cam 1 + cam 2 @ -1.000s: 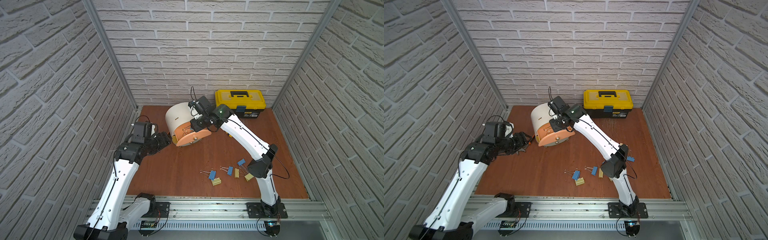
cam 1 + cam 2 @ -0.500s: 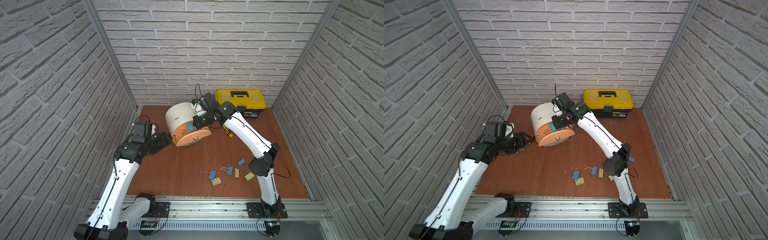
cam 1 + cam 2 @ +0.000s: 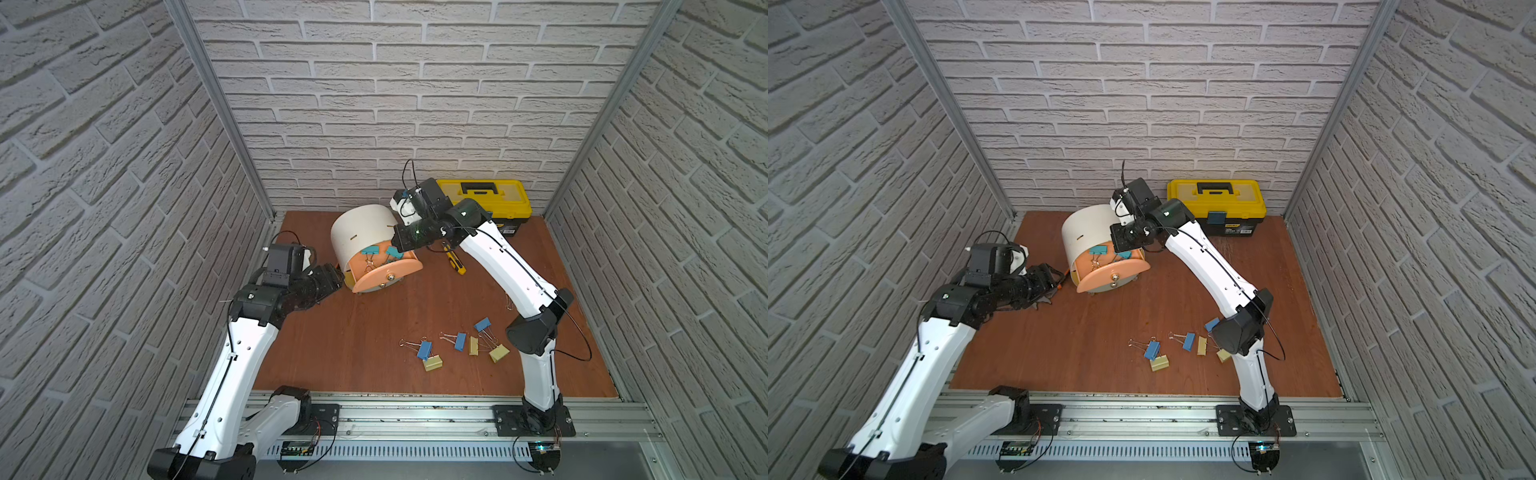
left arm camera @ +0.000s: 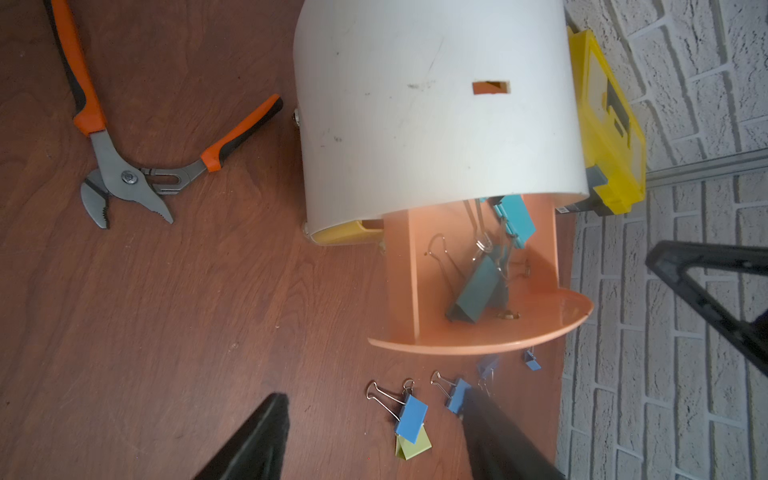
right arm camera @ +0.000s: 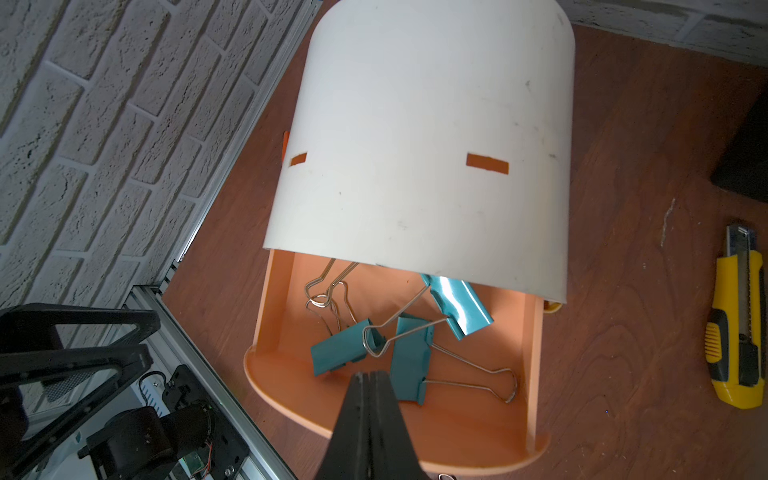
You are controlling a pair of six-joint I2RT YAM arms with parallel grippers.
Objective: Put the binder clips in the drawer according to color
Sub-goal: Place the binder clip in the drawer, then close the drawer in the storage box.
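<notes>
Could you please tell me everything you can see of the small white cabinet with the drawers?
The cabinet has a smooth, scuffed white shell, seemingly plastic, with a rounded top and small rectangular slots. It stands on the wooden floor near the back wall, beside the yellow toolbox. Its peach top drawer is pulled out, with a curved front and brass knob, and holds teal binder clips. A yellow drawer below appears nearly closed. The right claw hangs shut above the open drawer, touching nothing that shows.
</notes>
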